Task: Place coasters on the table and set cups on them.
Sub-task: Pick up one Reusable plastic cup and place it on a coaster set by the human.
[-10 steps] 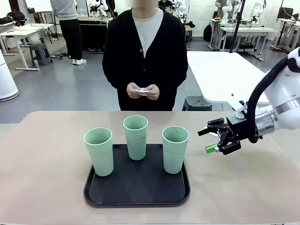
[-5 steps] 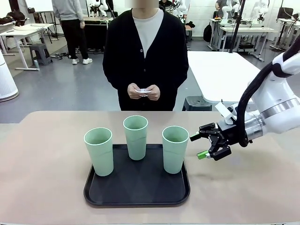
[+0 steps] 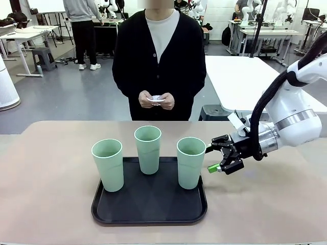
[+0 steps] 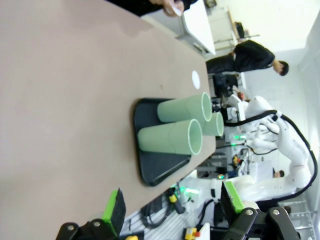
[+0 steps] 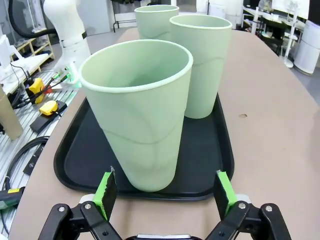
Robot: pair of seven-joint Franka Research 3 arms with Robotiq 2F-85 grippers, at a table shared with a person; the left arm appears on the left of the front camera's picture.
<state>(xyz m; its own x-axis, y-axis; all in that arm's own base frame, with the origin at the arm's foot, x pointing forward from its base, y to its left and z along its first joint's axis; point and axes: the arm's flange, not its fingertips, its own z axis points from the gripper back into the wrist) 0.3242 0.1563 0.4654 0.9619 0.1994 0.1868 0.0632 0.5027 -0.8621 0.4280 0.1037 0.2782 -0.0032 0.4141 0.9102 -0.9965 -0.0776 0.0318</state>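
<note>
Three pale green cups stand upright on a black tray (image 3: 148, 212): the left cup (image 3: 108, 164), the middle cup (image 3: 147, 149) and the right cup (image 3: 190, 162). My right gripper (image 3: 213, 159) is open just right of the right cup, fingertips close to its side. In the right wrist view that cup (image 5: 137, 115) stands right ahead of my right gripper (image 5: 165, 189), its base between the green pads (image 5: 106, 189), apart from them. The person holds white coasters (image 3: 156, 99) in both hands. My left gripper (image 4: 172, 207) is open and holds nothing, well away from the cups (image 4: 172, 137).
The beige table (image 3: 51, 194) has free room left and right of the tray. A small white round disc (image 4: 196, 78) lies flat on the table beyond the tray. The person stands at the far edge, behind the middle cup.
My right gripper has moved a little left and down, closer to the right cup. Cups, tray and the person's hands have stayed put.
</note>
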